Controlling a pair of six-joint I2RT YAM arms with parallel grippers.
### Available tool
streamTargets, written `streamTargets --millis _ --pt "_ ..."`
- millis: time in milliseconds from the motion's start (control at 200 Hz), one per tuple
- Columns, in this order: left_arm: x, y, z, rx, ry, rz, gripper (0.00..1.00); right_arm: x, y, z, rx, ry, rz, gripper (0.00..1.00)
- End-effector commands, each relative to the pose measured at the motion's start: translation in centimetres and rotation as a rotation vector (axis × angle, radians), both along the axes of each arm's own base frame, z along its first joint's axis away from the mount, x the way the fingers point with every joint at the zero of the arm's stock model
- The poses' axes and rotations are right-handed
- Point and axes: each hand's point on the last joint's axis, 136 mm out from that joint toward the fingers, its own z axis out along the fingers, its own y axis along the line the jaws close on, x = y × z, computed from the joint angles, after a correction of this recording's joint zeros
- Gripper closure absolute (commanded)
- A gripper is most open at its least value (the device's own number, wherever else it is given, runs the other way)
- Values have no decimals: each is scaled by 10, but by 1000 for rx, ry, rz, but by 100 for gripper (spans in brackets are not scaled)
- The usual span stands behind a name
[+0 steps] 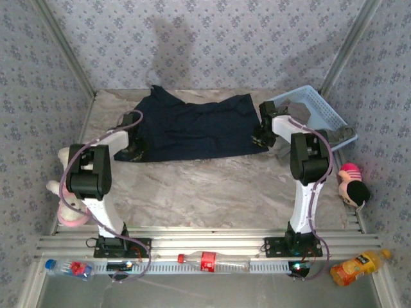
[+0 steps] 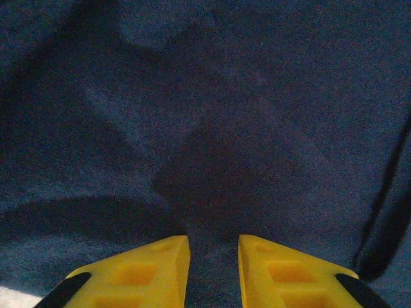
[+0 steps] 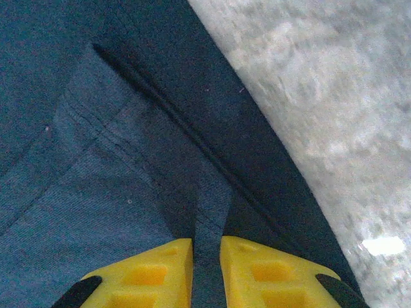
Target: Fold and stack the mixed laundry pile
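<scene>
The navy T-shirt (image 1: 192, 125) lies spread at the far side of the tabletop (image 1: 212, 186). The left fingers (image 2: 172, 256) stand narrow around a raised tuck of it, and the right fingers (image 3: 178, 255) pinch a thin fold near its edge. Either shallow pinch could slip on lifting, or catch one layer only. The wrist views show these grips, while the top view shows the shirt's crooked outline.
</scene>
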Motion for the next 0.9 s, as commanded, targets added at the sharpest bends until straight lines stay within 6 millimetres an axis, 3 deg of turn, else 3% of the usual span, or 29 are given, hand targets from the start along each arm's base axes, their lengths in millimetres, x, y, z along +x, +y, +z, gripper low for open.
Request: streamTargets --millis 0,180,285,350,515,645,740,765,894 --pt "-58 0 -6 53 150 -9 72 -61 -15 -17 -81 177 -16 78" --pt "-117 -7 3 99 195 -13 71 -123 -21 -18 -107 244 -34 78" --pt "-140 -6 6 105 196 17 68 -141 -19 -13 -85 236 -39 76" --pt "-145 -7 12 99 177 24 63 -144 -14 -10 -65 222 -29 73" --pt "-133 -18 41 77 94 2 58 -133 -4 11 -29 179 0 65" --pt "-105 -41 64 -15 -24 -38 50 -113 -1 37 -25 110 21 58" --pt "-85 -59 69 -83 -87 -60 45 -105 3 51 -16 71 61 55" --pt "-80 -61 68 -84 -93 -65 44 -96 6 63 -5 35 63 55" --pt "-57 -71 58 -93 -105 -74 43 -89 10 76 22 -5 68 54"
